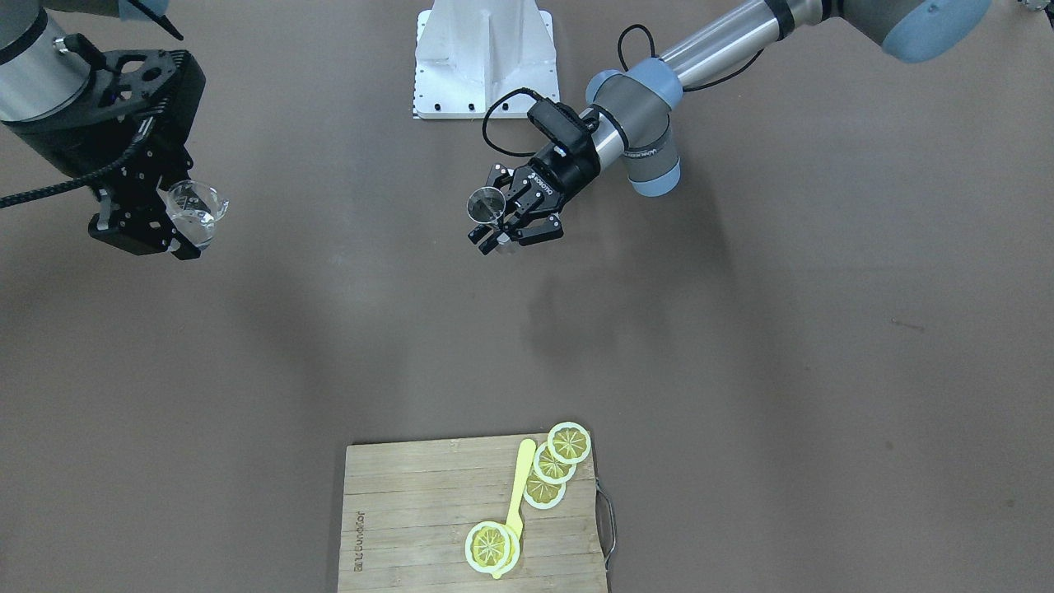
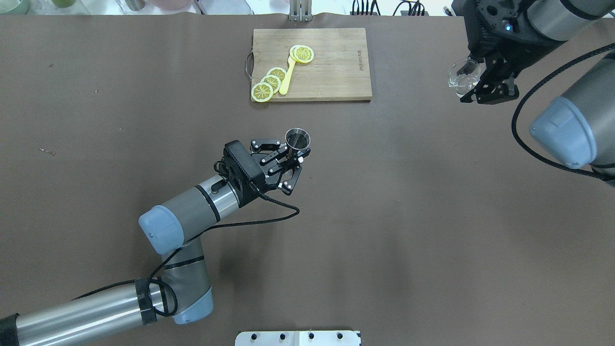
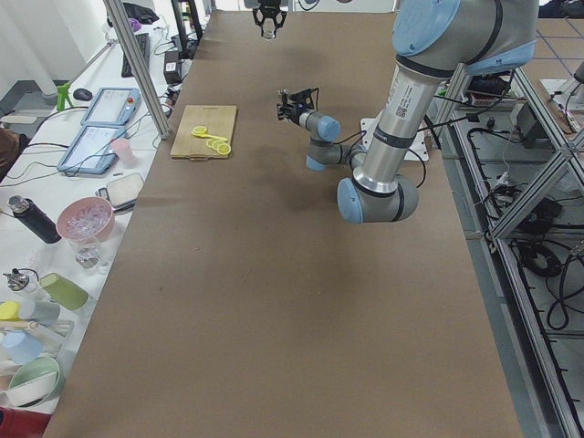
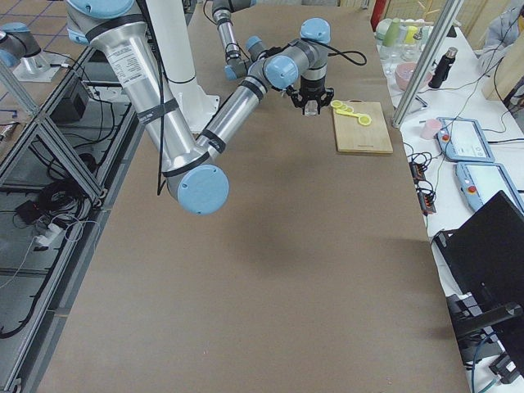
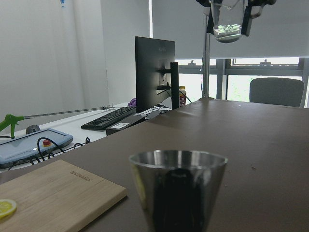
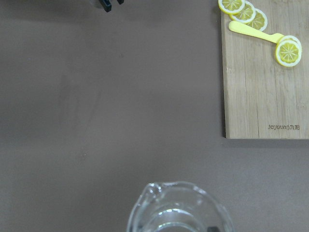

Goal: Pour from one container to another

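Note:
A small steel cup (image 2: pixel 298 139) stands upright in my left gripper (image 2: pixel 295 156), which is shut on it near the middle of the table. In the front view the cup (image 1: pixel 486 204) sits at the left gripper's (image 1: pixel 498 226) tips. The left wrist view shows it close up (image 5: pixel 177 193), with its inside hidden. My right gripper (image 2: pixel 473 89) is shut on a clear glass beaker (image 2: pixel 463 77) holding a little clear liquid. It is held high at the far right, well apart from the cup. The beaker also shows in the front view (image 1: pixel 196 212) and its rim in the right wrist view (image 6: pixel 178 208).
A wooden cutting board (image 2: pixel 331 72) lies at the far edge, carrying lemon slices (image 2: pixel 269 82) and a yellow utensil (image 2: pixel 287 77). The robot's white base plate (image 1: pixel 486 58) is at the near edge. A side bench with cups and bowls (image 3: pixel 55 274) runs beyond the far edge.

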Robot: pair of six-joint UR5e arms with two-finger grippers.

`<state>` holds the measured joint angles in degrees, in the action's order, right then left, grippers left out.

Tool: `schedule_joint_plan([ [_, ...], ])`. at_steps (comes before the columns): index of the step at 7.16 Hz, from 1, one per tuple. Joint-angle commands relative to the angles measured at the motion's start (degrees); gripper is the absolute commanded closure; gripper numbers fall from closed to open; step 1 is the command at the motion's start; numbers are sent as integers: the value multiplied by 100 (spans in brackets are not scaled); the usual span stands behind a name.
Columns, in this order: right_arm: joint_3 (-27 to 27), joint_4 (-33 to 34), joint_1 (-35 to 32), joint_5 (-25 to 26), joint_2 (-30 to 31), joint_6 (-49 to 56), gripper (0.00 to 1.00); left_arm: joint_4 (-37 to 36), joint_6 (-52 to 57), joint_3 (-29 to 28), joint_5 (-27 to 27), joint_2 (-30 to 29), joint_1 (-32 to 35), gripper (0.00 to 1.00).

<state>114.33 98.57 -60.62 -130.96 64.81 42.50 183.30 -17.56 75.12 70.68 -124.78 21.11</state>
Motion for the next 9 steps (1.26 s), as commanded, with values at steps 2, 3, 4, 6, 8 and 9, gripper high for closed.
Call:
schedule_joint_plan([
  [2, -296, -1967, -204, -280, 978, -872, 100, -266, -11, 12, -37, -134, 490, 100],
  [3, -515, -2635, -256, -368, 1181, -1118, 100, -399, -2, 3, -37, -134, 526, 100],
  [4, -787, -3364, -274, -413, 1322, -1477, 100, -418, -20, 3, -46, -134, 535, 100],
  [6, -1366, -4621, -283, -422, 1420, -2119, 100, -707, -55, 3, -37, -143, 745, 100],
  [8, -2130, -5861, -266, -422, 1411, -2779, 100, -1067, -38, 12, -11, -178, 974, 100],
  [9, -2552, -6563, -257, -422, 1394, -3165, 100, -1068, -3, 20, -11, -178, 966, 100],
])
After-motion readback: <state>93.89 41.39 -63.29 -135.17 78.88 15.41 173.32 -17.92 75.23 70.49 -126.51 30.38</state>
